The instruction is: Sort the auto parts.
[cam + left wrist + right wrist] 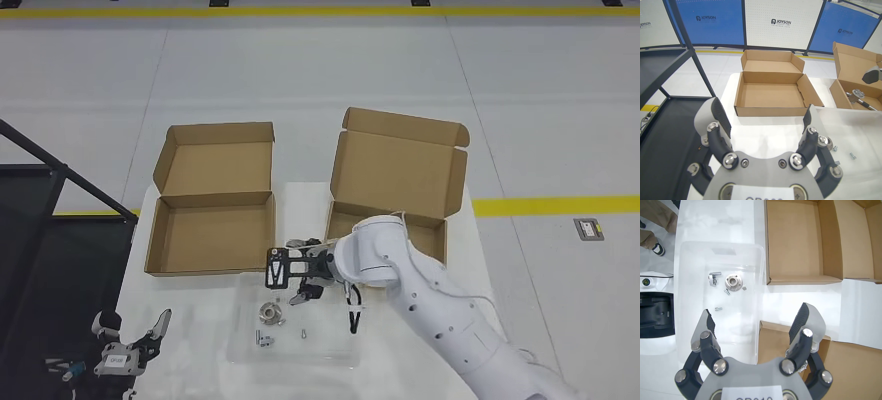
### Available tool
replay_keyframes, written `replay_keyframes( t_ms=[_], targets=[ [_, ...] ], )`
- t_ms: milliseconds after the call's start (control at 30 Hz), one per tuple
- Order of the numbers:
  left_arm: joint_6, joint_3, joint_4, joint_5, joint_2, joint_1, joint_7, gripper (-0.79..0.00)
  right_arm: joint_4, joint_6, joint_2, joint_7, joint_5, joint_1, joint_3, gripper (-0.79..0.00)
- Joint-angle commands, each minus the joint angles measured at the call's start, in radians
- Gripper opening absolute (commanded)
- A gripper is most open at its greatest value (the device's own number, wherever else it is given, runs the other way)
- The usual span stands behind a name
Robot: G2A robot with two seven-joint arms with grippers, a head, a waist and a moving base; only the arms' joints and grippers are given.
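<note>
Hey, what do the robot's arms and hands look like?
The right arm is smooth, rounded and white. The left hand and right hand both have grey metal fingers with black ribbed pads, black links, silver screws and a white label.

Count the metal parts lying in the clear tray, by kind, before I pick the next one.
Round flange: 1
Bracket: 1
Small bolts: 2
Small dark bit beside the flange, kind unclear: 1
Total: 5
</note>
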Motion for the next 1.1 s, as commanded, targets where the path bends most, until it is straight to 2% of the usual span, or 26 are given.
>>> replay_keyframes(
  t_ms=[0, 467, 633, 1067],
  targets=[
    [0.0, 0.0, 0.0, 0.0, 0.0, 0.0, 0.0, 0.0, 0.006, 0.016, -0.008, 0.008, 0.044, 0.012, -0.018, 0.0],
    [0.0, 0.0, 0.0, 0.0, 0.0, 0.0, 0.0, 0.0, 0.018, 0.021, -0.012, 0.018, 0.064, 0.016, -0.033, 0.0],
    [0.0, 0.0, 0.0, 0.0, 0.0, 0.0, 0.0, 0.0, 0.064, 0.039, -0.034, 0.04, 0.07, 0.024, -0.111, 0.0],
    [0.0, 0.0, 0.0, 0.0, 0.0, 0.0, 0.0, 0.0, 0.064, 0.039, -0.034, 0.04, 0.07, 0.024, -0.111, 0.0]
  ],
)
